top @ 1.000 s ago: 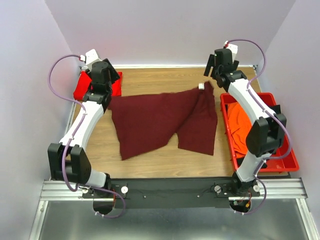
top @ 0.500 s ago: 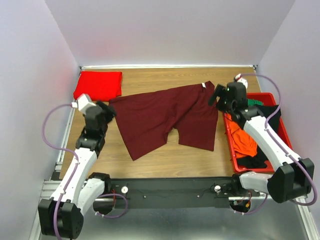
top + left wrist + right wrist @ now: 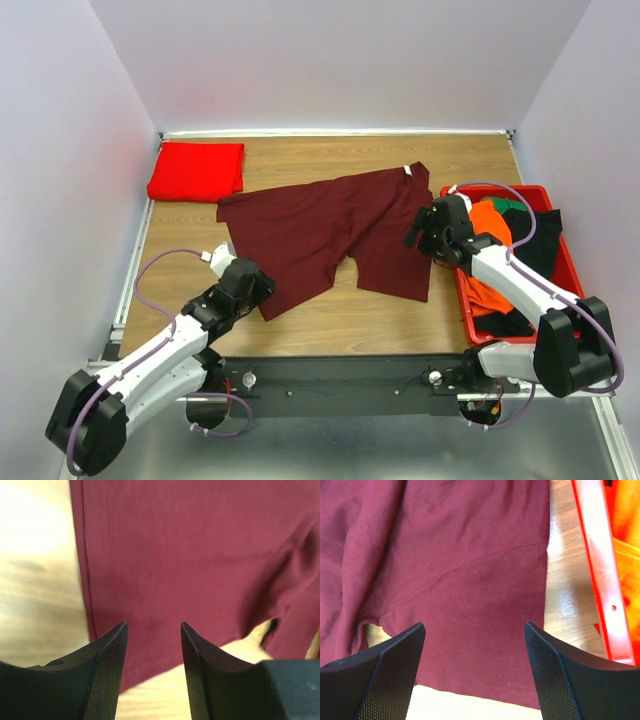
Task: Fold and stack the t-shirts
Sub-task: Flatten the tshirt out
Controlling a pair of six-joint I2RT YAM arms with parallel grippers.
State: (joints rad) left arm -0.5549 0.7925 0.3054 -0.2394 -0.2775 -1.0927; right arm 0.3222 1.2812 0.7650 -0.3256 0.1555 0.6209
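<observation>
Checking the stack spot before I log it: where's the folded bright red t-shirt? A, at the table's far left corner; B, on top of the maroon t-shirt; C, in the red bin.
A: the bright red t-shirt lies folded on bare wood at the far left corner of the table.

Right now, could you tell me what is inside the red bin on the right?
Inside the red bin lie orange cloth, black cloth and a bit of green. The right arm covers part, and anything underneath is hidden.

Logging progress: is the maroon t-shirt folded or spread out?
Spread out, not folded: the maroon t-shirt lies loose and uneven across the table, unlike the red t-shirt, a neat folded rectangle in the far left corner.
</observation>
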